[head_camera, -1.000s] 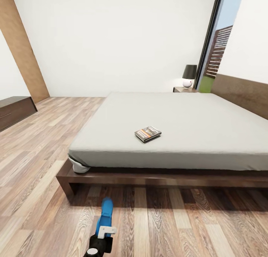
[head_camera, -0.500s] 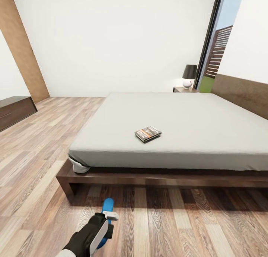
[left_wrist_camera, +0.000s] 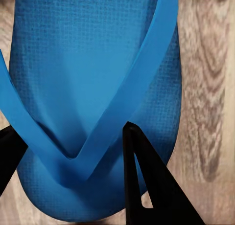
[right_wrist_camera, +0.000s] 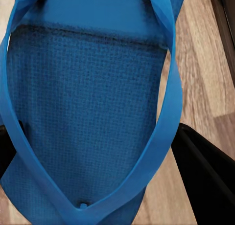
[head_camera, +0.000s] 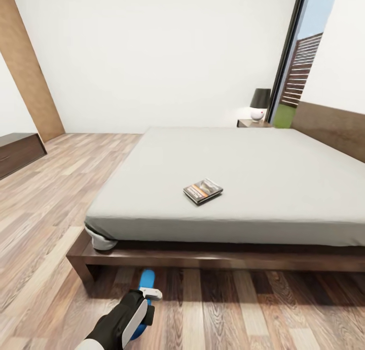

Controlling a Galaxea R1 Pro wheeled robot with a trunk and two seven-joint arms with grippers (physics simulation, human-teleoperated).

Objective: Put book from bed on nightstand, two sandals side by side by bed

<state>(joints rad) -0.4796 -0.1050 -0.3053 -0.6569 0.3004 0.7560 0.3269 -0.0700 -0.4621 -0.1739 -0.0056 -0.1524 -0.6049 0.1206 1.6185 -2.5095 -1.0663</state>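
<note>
Sandal (head_camera: 145,281) is off the floor beside bed (head_camera: 213,256) — left claw (head_camera: 147,303) holding it, fingers spread astride its strap.

A blue sandal (left_wrist_camera: 93,88) with a finely textured, matt foam-like sole is held above a grained wood-plank floor (head_camera: 243,309) beside the bed's (head_camera: 213,256) dark wood frame and smooth grey mattress (head_camera: 253,172).
</note>
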